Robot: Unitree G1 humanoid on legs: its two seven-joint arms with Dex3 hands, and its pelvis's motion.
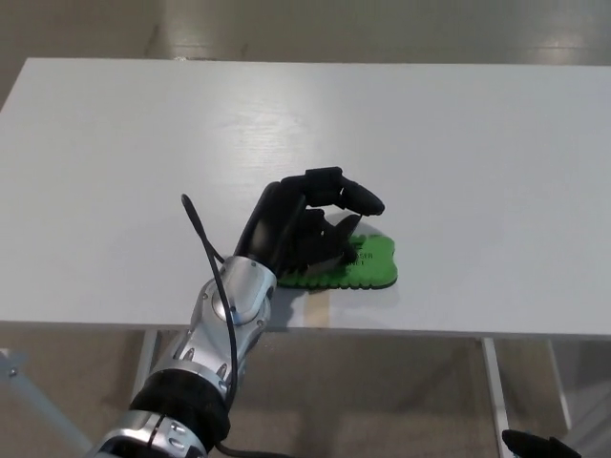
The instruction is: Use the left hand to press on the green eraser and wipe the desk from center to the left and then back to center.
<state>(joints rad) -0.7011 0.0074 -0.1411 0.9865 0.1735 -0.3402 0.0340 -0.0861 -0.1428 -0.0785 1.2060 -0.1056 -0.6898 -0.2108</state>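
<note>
- Green eraser (368, 260) flat on the white desk (458, 143), close to the near edge, about mid-width.
- Wavy-edged, with a dark base under the green top and small dark lettering on the top face, too small to read.
- Left part hidden under the left hand (304, 229); right part bare.
- Left hand set over the eraser from the left, palm facing right, fingers (355, 196) curled, one arching above the eraser and the others bent down toward its top.
- Cannot tell whether pressing on it or just above; not wrapped around it.
- Silver forearm (220, 315) rising from the lower left, a black cable (205, 243) looping beside the wrist.
- Right hand (535, 445) only a dark sliver at the bottom right corner, below the desk; a curled finger visible.
- Desk legs (496, 382) and pale floor (382, 29) showing around the desk.
</note>
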